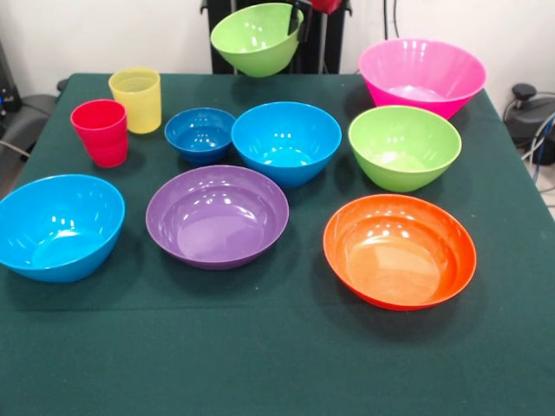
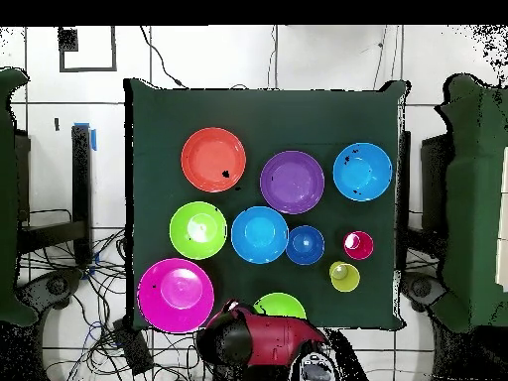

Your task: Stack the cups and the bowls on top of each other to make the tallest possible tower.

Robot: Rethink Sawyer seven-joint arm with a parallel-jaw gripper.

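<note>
The lime green bowl (image 1: 254, 39) hangs tilted in the air above the far edge of the worktop (image 1: 260, 355), carried by the gripper (image 1: 301, 19), which is clamped on its rim at the side nearest the pink bowl (image 1: 422, 75); in the overhead view that lifted bowl (image 2: 280, 305) peeks out beside the red and black arm (image 2: 260, 340). Everything else sits apart on the green cloth: the second lime bowl (image 1: 404, 146), the pink bowl, two light blue bowls (image 1: 286, 141) (image 1: 59, 226), the small dark blue bowl (image 1: 200, 134), the purple bowl (image 1: 217, 215), the orange bowl (image 1: 400, 250), the red cup (image 1: 101, 132) and the yellow cup (image 1: 136, 100). Nothing is stacked yet. The grip on one edge looks risky: a glossy, tilted bowl could slip or swing, and released at that angle it might land askew, slide off its base or knock a neighbour. The gripper is cut off by the picture's top, so its fingers barely show, and the arm hides much of the lifted bowl from above.
</note>
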